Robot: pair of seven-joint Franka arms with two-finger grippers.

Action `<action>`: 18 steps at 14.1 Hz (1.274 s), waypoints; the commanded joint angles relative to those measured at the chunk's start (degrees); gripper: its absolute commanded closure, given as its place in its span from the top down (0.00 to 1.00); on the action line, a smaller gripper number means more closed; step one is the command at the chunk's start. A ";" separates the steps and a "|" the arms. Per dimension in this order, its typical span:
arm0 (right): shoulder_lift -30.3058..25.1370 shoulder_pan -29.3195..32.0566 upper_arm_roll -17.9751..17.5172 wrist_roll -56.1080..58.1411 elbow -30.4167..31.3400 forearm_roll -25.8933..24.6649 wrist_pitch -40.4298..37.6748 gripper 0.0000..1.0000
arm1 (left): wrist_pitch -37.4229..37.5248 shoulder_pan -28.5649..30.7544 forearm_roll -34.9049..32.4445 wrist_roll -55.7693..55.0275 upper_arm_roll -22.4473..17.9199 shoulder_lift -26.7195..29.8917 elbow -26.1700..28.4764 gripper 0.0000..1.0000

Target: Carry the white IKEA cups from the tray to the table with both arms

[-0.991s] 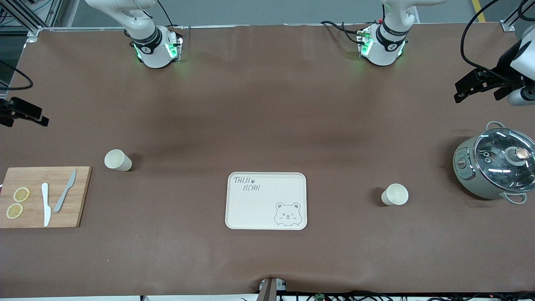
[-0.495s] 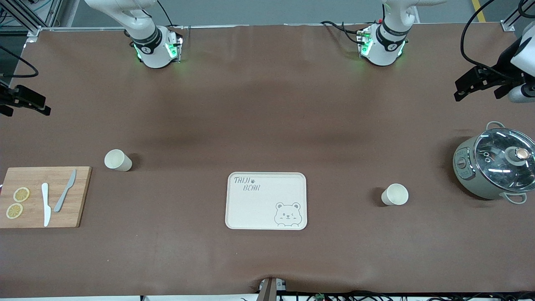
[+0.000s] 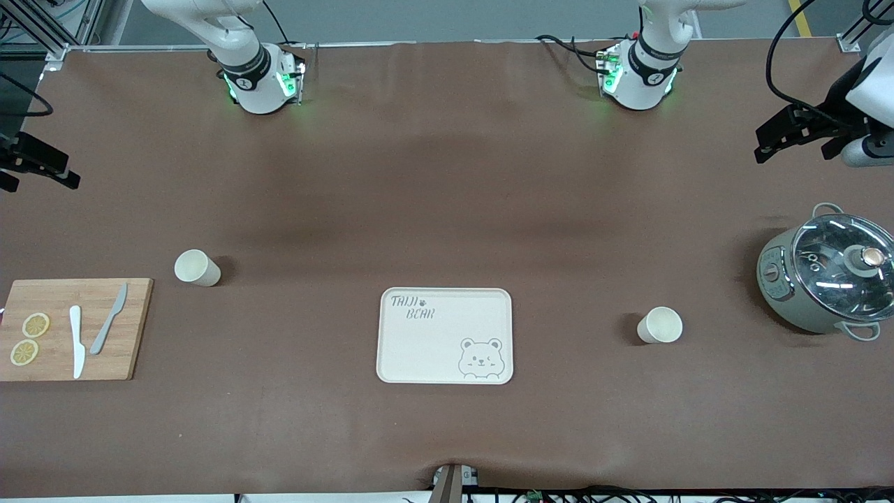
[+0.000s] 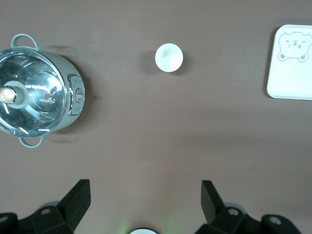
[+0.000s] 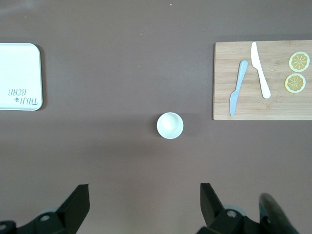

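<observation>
Two white cups stand upright on the brown table. One cup (image 3: 197, 267) is beside the cutting board at the right arm's end and also shows in the right wrist view (image 5: 170, 125). The other cup (image 3: 659, 325) stands between the tray and the pot and also shows in the left wrist view (image 4: 168, 57). My left gripper (image 3: 793, 148) is open and empty, high over bare table at the left arm's end (image 4: 145, 187). My right gripper (image 3: 38, 181) is open and empty, high over the table's edge at the right arm's end (image 5: 144, 190).
A cream bear-printed tray (image 3: 445, 335) lies mid-table between the cups. A bamboo cutting board (image 3: 133, 328) holds two knives and two lemon slices. A grey pot with a glass lid (image 3: 827, 276) stands at the left arm's end.
Both grippers have shifted a little toward the bases' edge of the table. The cups and the tray have not moved.
</observation>
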State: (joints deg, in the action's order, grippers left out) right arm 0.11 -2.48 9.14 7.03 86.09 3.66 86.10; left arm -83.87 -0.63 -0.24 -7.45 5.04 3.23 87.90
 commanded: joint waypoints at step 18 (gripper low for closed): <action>-0.20 0.11 -0.44 -0.79 -0.04 -3.92 -0.59 1.00 | 1.17 -0.07 0.68 0.51 -0.11 0.81 -1.33 1.00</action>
State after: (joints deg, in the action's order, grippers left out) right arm 0.16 -2.68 8.88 7.02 86.13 0.54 85.61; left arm -83.86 -0.64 0.14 -7.45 5.01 3.66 87.10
